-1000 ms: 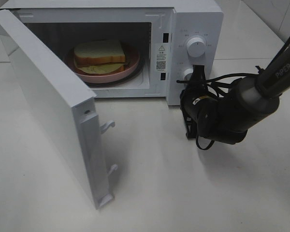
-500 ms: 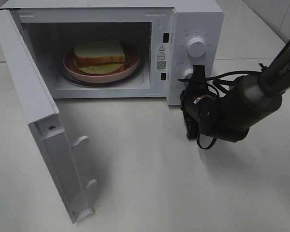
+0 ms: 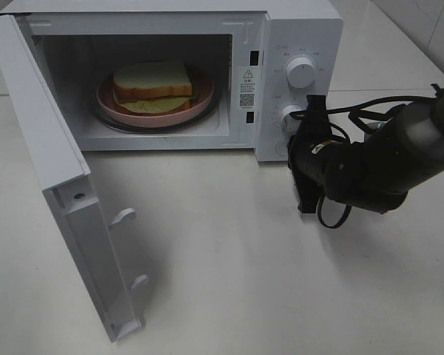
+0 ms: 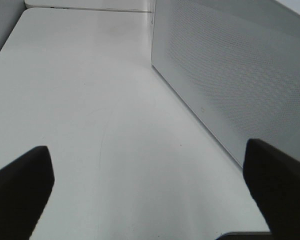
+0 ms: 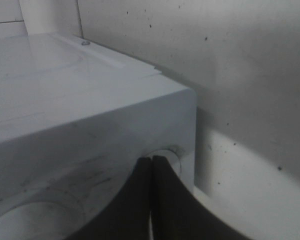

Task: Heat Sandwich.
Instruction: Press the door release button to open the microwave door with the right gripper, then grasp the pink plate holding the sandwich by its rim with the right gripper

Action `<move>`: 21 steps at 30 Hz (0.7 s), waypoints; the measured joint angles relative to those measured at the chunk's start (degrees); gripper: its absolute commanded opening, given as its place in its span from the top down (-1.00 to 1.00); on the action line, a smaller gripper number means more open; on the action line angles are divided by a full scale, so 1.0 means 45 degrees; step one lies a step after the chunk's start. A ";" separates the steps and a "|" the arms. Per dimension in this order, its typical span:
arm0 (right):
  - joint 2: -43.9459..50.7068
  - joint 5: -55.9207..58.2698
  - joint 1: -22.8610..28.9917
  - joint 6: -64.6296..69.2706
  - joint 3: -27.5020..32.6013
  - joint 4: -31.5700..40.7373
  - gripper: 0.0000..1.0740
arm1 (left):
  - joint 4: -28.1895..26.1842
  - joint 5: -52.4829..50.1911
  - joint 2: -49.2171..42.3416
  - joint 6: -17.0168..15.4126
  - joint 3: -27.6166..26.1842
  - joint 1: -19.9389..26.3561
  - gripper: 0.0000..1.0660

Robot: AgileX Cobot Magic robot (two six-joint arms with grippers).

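Sandwich (image 3: 152, 83) on plate (image 3: 109, 103) in microwave (image 3: 303, 29), ready to heat | door (image 3: 66, 185) swung wide | right gripper (image 5: 151, 165) pinched closed, empty, by lower knob (image 3: 287, 115) | left gripper (image 4: 149, 180) spread wide, empty

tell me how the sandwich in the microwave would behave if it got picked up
Probably soft: the sandwich is thick white bread, so a squeeze would likely dent it. It looks loosely stacked, with filling poking out, so it may slide apart. Likely light, it might skid on the smooth pink plate.
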State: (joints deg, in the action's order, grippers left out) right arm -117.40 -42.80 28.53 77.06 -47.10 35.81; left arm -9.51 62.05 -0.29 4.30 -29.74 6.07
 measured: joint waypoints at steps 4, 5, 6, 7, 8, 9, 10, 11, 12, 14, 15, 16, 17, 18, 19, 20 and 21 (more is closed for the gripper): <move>0.0433 0.0598 -0.0038 -0.0255 0.0573 0.0000 1.00 | 0.0000 0.0000 0.0000 0.0000 0.0000 0.0000 -0.83; 0.0547 0.0764 -0.0038 -0.0395 0.0713 0.0000 1.00 | 0.0000 0.0000 0.0000 0.0000 0.0000 0.0000 -0.83; 0.0547 0.0764 -0.0038 -0.0395 0.0713 0.0000 1.00 | 0.0000 0.0000 0.0000 0.0000 0.0000 0.0000 -0.83; 0.0828 0.1133 -0.0038 -0.0624 0.0955 -0.0013 1.00 | 0.0000 0.0000 0.0000 0.0000 0.0000 0.0000 -0.83; 0.0980 0.1299 -0.0038 -0.0764 0.1082 -0.0013 1.00 | 0.0000 0.0000 0.0000 0.0000 0.0000 0.0000 -0.83; 0.1184 0.1451 -0.0038 -0.0917 0.1184 -0.0051 1.00 | 0.0000 0.0000 0.0000 0.0000 0.0000 0.0000 -0.83; 0.1604 0.1833 -0.0038 -0.1210 0.1324 -0.0166 1.00 | 0.0000 0.0000 0.0000 0.0000 0.0000 0.0000 -0.83; 0.1604 0.1833 -0.0038 -0.1210 0.1324 -0.0166 1.00 | 0.0000 0.0000 0.0000 0.0000 0.0000 0.0000 -0.83; 0.1846 0.2139 -0.0038 -0.1426 0.1337 -0.0191 1.00 | 0.0000 0.0000 0.0000 0.0000 0.0000 0.0000 -0.83; 0.2254 0.2674 -0.0038 -0.1783 0.1337 -0.0229 1.00 | 0.0000 0.0000 0.0000 0.0000 0.0000 0.0000 -0.83; 0.2648 0.3234 -0.0038 -0.2152 0.1337 -0.0255 1.00 | 0.0000 0.0000 0.0000 0.0000 0.0000 0.0000 -0.83; 0.2648 0.3234 -0.0038 -0.2152 0.1337 -0.0255 1.00 | 0.0000 0.0000 0.0000 0.0000 0.0000 0.0000 -0.83; 0.2865 0.3565 -0.0038 -0.2381 0.1350 -0.0255 1.00 | 0.0000 0.0000 0.0000 0.0000 0.0000 0.0000 -0.83; 0.3069 0.3896 -0.0038 -0.2572 0.1350 -0.0267 1.00 | 0.0000 0.0000 0.0000 0.0000 0.0000 0.0000 -0.83; 0.3285 0.4240 -0.0038 -0.2852 0.1350 -0.0293 1.00 | 0.0000 0.0000 0.0000 0.0000 0.0000 0.0000 -0.83; 0.3285 0.4240 -0.0038 -0.2852 0.1350 -0.0293 1.00 | 0.0000 0.0000 0.0000 0.0000 0.0000 0.0000 -0.83; 0.3654 0.4864 -0.0038 -0.3400 0.1350 -0.0306 0.99 | 0.0000 0.0000 0.0000 0.0000 0.0000 0.0000 -0.83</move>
State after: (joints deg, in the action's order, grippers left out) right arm -100.96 -20.91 28.36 61.76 -41.02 34.43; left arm -9.51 62.05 -0.29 4.30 -29.74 6.07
